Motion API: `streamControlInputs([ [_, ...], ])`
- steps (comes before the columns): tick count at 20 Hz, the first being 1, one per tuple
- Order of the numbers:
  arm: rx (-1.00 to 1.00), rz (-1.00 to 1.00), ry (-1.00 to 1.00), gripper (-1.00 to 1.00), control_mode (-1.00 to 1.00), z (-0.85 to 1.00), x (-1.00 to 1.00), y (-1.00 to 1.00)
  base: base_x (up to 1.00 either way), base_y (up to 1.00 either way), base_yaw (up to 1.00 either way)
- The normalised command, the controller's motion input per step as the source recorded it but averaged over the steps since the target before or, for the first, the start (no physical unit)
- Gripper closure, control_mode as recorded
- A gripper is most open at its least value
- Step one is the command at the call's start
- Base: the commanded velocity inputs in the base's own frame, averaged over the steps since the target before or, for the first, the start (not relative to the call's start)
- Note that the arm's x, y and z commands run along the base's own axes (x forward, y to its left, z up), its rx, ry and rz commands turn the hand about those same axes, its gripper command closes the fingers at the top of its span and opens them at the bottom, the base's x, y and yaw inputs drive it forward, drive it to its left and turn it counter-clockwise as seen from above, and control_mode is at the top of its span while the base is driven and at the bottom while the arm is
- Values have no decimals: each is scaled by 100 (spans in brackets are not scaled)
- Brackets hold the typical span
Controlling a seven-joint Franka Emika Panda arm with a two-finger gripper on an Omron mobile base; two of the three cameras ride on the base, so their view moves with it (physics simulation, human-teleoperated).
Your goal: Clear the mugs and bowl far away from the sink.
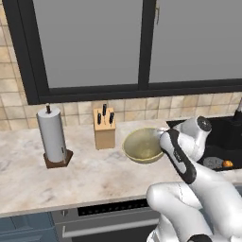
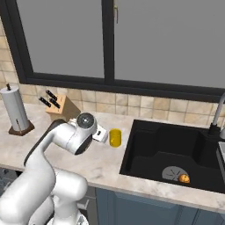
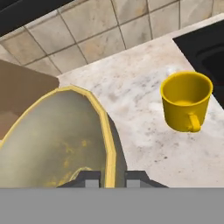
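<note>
Hand view: gripper (image 3: 109, 177) nearly closed astride the wide olive-tan bowl's (image 3: 52, 140) yellowish rim, apparently gripping; next, lift clear of the yellow mug (image 3: 186, 100) beside it.

Paper towel roll (image 1: 52, 133) upright on wooden stand, left on the marble surface (image 1: 80, 177). Knife block (image 1: 104, 128) beside it, against tiled backsplash (image 1: 142, 109). Dark-framed window (image 1: 142, 45) above.
</note>
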Motion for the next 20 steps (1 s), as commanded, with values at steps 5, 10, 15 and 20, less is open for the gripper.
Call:
streamControlInputs([
  [5, 0, 17, -20, 100, -100, 79, -77, -16, 0, 0, 0],
  [10, 2, 19, -13, 100, -100, 65, -84, -29, 0, 0, 0],
  [15, 0, 16, -18, 100, -100, 47, -72, -33, 0, 0, 0],
  [20, 0, 5, -16, 100, -100, 20, -61, -36, 0, 0, 0],
])
